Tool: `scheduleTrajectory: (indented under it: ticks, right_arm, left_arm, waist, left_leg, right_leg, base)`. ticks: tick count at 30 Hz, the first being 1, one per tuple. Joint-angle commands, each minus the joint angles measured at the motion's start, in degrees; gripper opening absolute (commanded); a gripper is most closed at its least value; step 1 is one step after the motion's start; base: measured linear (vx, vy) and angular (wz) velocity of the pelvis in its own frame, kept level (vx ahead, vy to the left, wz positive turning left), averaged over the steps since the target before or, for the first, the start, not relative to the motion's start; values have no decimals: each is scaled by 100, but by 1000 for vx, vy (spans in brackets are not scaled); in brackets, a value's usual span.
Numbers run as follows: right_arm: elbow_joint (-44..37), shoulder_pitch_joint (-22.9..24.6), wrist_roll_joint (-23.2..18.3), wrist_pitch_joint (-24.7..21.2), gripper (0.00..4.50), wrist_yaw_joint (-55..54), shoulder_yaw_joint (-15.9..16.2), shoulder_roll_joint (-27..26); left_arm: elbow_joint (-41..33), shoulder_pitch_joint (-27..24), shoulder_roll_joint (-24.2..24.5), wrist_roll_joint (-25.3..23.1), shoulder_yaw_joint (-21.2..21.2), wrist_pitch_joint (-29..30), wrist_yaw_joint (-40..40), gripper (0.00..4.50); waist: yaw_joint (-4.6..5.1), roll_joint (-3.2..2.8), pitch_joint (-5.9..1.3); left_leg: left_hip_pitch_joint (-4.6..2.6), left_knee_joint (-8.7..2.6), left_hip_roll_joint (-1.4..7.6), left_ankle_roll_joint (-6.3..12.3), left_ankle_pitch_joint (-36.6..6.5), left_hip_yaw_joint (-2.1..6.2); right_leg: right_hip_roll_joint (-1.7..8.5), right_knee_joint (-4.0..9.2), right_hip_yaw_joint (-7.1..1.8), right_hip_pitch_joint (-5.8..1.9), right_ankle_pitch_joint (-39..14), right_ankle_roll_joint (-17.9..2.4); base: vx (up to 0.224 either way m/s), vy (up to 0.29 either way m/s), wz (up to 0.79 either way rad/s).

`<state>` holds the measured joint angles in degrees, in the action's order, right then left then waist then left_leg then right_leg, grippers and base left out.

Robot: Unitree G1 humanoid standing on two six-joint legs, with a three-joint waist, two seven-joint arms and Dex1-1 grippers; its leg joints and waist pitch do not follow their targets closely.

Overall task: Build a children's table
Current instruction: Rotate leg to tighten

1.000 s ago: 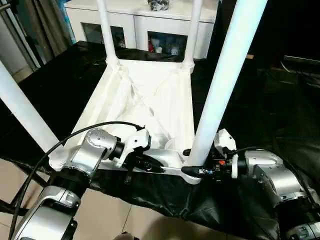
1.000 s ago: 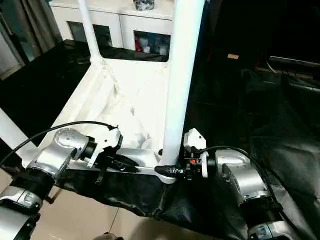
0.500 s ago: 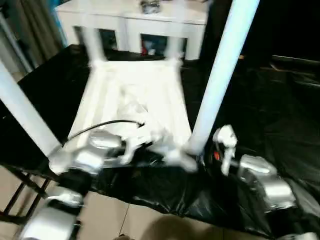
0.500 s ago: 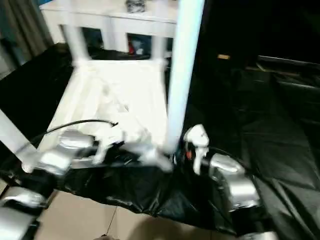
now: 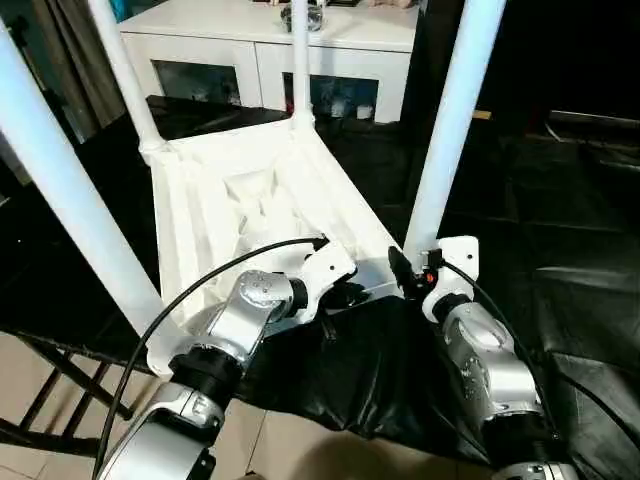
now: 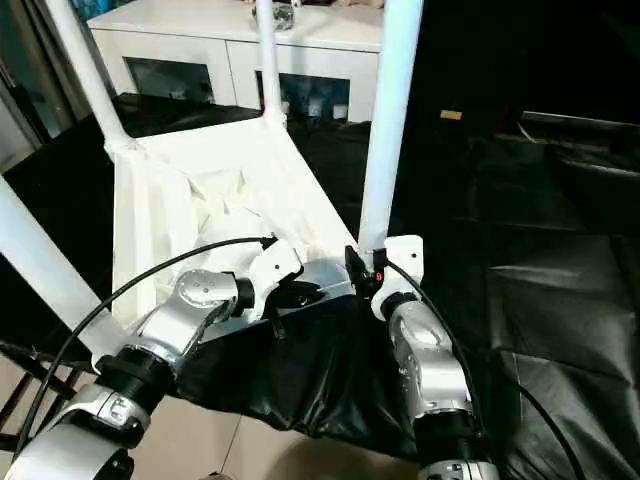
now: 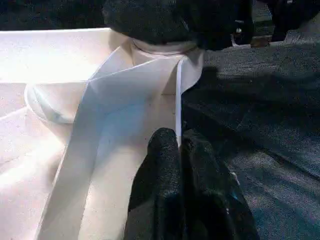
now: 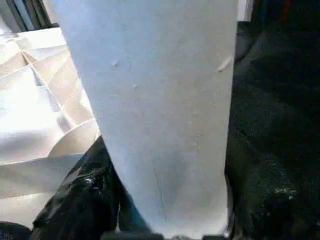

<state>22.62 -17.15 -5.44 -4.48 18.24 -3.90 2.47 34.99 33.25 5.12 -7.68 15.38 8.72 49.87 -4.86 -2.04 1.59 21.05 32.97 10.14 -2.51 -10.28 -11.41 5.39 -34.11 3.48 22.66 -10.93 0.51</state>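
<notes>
A black sheet (image 5: pixel 560 250) covers the work table, with a white glass-doored cabinet (image 5: pixel 260 50) behind it. On the sheet lies my white plastic ribbed tabletop (image 5: pixel 250 200), upside down, with four long white tube legs standing up from its corners. My left gripper (image 7: pixel 182 165) is pinched tight on the thin near rim. My right gripper (image 5: pixel 405 275) sits at the foot of the near right leg (image 5: pixel 450 130); I cannot tell if it is clamped. The table looks light, stiff and a bit slippery, so I think low on a leg or on the rim is the best hold.
</notes>
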Motion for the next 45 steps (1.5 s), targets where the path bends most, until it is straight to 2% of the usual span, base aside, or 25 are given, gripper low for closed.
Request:
scheduleTrajectory:
  ticks: [1,3,8,12,17,18,21,22,24,25,27,29,32,33,34,37,42,45]
  right_arm:
    - [-40,34,-119,-32,340,558,439,-47]
    - [-190,87,-213,-78,353,1277,601,325]
    - [-339,135,-418,-64,353,2398,753,893]
    - [-402,90,-654,-162,353,3374,810,1336]
    - [-430,29,-784,-227,353,4509,1077,1898]
    - [-386,-16,-770,-212,353,4752,1168,2018]
    - [-334,-99,-802,-238,353,5105,1272,2122]
    - [-318,-124,-824,-244,330,5202,1293,2142]
    - [-279,-205,-918,-355,322,5497,1356,2189]
    - [-263,-225,-914,-351,322,5540,1372,2195]
    - [-225,-268,-940,-360,288,5628,1409,2202]
    - [-210,-285,-939,-357,275,5646,1425,2199]
    - [-176,-316,-933,-359,249,5753,1485,2199]
    - [-188,-310,-938,-384,249,5779,1497,2198]
    - [-214,-292,-938,-409,244,5810,1511,2200]
    - [-259,-255,-945,-450,237,5828,1516,2203]
    - [-259,-153,-943,-434,234,5298,1311,2036]
    - [-174,-111,-795,-385,230,4475,1091,1797]
  left_arm:
    - [-43,-104,-157,252,116,-237,177,0]
    - [-110,-134,47,400,61,-418,571,0]
    - [-226,-199,416,570,92,-527,1290,0]
    - [-205,-171,726,701,81,-615,1892,0]
    - [-35,-55,1103,789,112,-759,2588,0]
    - [54,-9,1184,797,127,-802,2743,0]
    - [178,65,1233,816,134,-874,2947,0]
    - [201,82,1245,834,142,-894,3020,0]
    - [189,110,1277,942,178,-826,3288,0]
    - [174,112,1288,962,194,-802,3355,0]
    - [183,126,1303,967,209,-821,3435,0]
    - [186,132,1309,972,219,-813,3478,0]
    - [276,175,1311,951,225,-877,3556,0]
    - [292,180,1310,948,225,-883,3572,0]
    - [319,191,1312,948,227,-887,3596,0]
    - [358,206,1320,946,229,-893,3597,0]
    - [381,184,1274,883,146,-853,3195,0]
    - [349,163,1190,741,88,-738,2661,0]
  waist:
    - [27,123,-243]
    - [19,127,-242]
    - [-7,140,-258]
    - [-23,133,-265]
    - [-62,142,-266]
    - [-65,164,-269]
    - [-82,169,-258]
    - [-83,168,-256]
    - [-89,171,-260]
    - [-95,171,-265]
    - [-112,172,-274]
    - [-119,175,-281]
    - [-133,175,-265]
    - [-140,155,-267]
    - [-143,170,-268]
    - [-153,157,-271]
    - [-156,157,-271]
    - [-136,168,-241]
  left_leg:
    - [-33,-423,288,258,-1494,158]
    - [-23,-415,286,316,-1443,156]
    - [-25,-387,296,444,-1265,142]
    - [-28,-377,318,504,-1212,134]
    - [-25,-352,337,560,-1071,113]
    - [-25,-349,336,566,-1069,113]
    - [-31,-347,341,538,-1113,109]
    - [-29,-352,346,522,-1109,113]
    - [-40,-350,348,508,-1127,112]
    - [-41,-346,355,516,-1074,112]
    - [-39,-330,351,551,-951,107]
    - [-38,-322,347,569,-902,104]
    - [-42,-327,347,543,-967,104]
    - [-45,-329,350,520,-988,110]
    - [-46,-330,347,503,-1001,108]
    - [-55,-335,354,469,-1033,112]
    - [-48,-330,347,457,-1036,113]
    - [-53,-363,353,315,-1265,126]
  right_leg:
    - [341,489,-250,-203,-1603,-935]
    - [341,480,-246,-220,-1536,-967]
    - [348,462,-243,-220,-1410,-1044]
    - [341,420,-238,-226,-1150,-1205]
    - [329,358,-219,-233,-759,-1420]
    - [331,355,-217,-240,-746,-1433]
    - [352,360,-219,-237,-886,-1482]
    - [356,357,-220,-239,-898,-1483]
    - [357,355,-219,-240,-922,-1497]
    - [357,339,-221,-240,-828,-1532]
    - [355,311,-218,-241,-594,-1605]
    - [356,300,-215,-246,-527,-1631]
    - [353,320,-217,-241,-699,-1598]
    - [360,320,-217,-244,-731,-1590]
    - [356,324,-217,-246,-746,-1575]
    - [356,320,-217,-246,-715,-1578]
    - [356,317,-218,-248,-679,-1590]
    - [367,355,-228,-224,-1099,-1487]
  base:
    - [0,0,0]
    - [0,0,0]
    - [0,0,0]
    - [0,0,0]
    - [0,0,0]
    - [0,0,0]
    - [0,0,0]
    - [0,0,0]
    - [0,0,0]
    - [0,0,0]
    - [0,0,0]
    - [0,0,0]
    - [0,0,0]
    - [0,0,0]
    - [0,0,0]
    - [0,0,0]
    - [0,0,0]
    - [0,0,0]
